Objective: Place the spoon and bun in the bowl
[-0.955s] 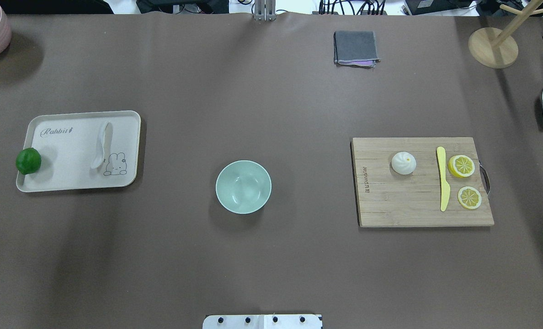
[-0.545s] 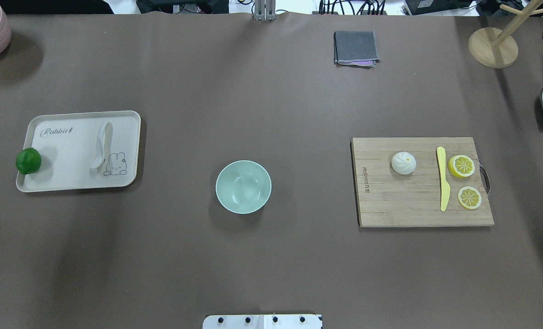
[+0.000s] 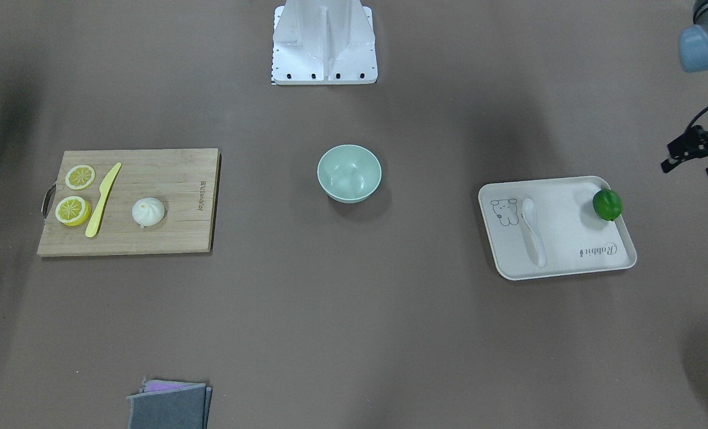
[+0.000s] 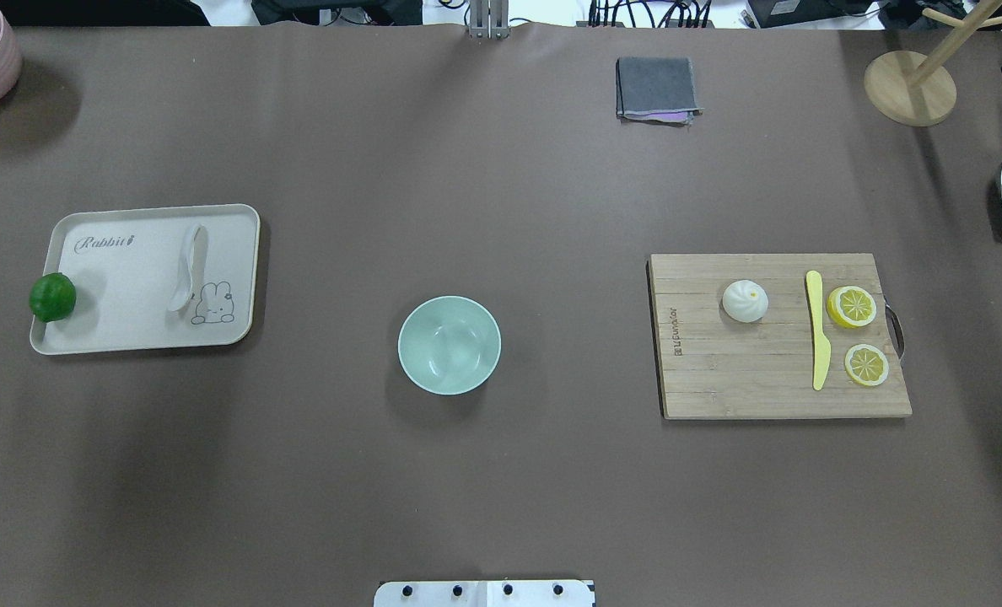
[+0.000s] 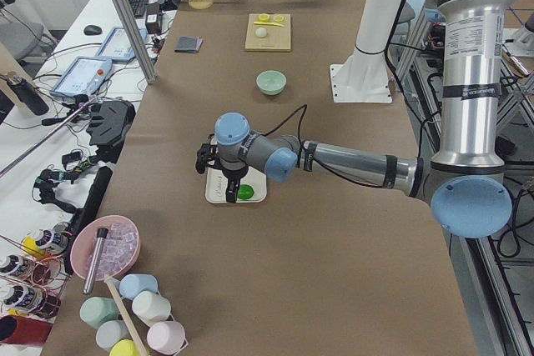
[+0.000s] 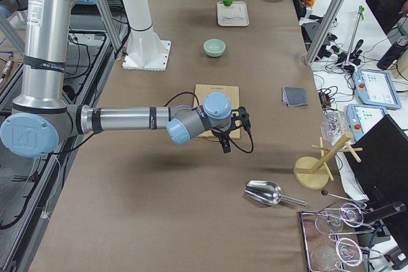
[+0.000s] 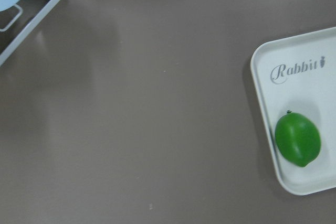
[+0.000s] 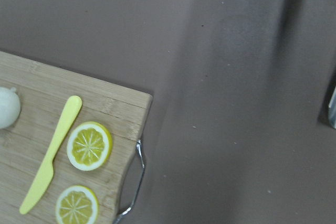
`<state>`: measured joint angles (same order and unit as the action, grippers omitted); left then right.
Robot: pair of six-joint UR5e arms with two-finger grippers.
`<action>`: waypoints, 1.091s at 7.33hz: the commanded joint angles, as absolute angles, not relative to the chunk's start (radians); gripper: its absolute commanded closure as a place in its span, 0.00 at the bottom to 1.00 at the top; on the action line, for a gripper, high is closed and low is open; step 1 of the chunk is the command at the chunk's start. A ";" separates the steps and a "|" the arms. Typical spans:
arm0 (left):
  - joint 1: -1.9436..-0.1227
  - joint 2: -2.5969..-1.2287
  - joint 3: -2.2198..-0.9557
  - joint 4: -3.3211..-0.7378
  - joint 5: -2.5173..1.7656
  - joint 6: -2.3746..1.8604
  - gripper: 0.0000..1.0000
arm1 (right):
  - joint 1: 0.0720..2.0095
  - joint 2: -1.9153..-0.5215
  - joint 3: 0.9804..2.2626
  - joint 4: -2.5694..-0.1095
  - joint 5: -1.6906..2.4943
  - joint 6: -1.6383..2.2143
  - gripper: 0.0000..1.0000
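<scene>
I'd pinch the slick, rigid-looking spoon (image 4: 187, 268) by its handle and squeeze the soft-looking bun (image 4: 745, 301) lightly. Both the left gripper (image 5: 210, 160) and the right gripper (image 6: 233, 128) are open.

Overhead is looking down from above the table; front camera is facing back steeply, both sharing the bowl (image 4: 449, 344). End cameras are looking along the table (image 4: 501, 472). Wrist cameras are hovering close: left over lime (image 7: 297, 139), right over lemons (image 8: 90, 146).
</scene>
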<state>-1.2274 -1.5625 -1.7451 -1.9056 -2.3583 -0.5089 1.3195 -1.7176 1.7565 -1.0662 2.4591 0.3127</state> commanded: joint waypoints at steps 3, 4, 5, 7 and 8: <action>-0.963 -1.808 -1.597 -1.959 -2.235 -0.785 0.13 | 1.068 -1.577 1.764 -0.983 2.358 0.733 0.02; -0.963 -1.837 -1.557 -1.960 -2.235 -0.776 0.18 | 1.048 -1.575 1.770 -0.983 2.344 0.741 0.02; -0.963 -1.859 -1.522 -1.962 -2.232 -0.772 0.22 | 1.040 -1.575 1.770 -0.983 2.339 0.741 0.02; -0.939 -1.887 -1.474 -1.962 -2.230 -0.772 0.26 | 1.017 -1.574 1.769 -0.983 2.318 0.741 0.02; -0.937 -1.894 -1.454 -1.962 -2.230 -0.772 0.30 | 1.017 -1.574 1.767 -0.983 2.318 0.741 0.02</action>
<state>-0.9448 -1.8806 -1.4811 -1.9618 -2.2312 -0.7715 1.0222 -1.5747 1.7686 -0.9833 2.3218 0.7404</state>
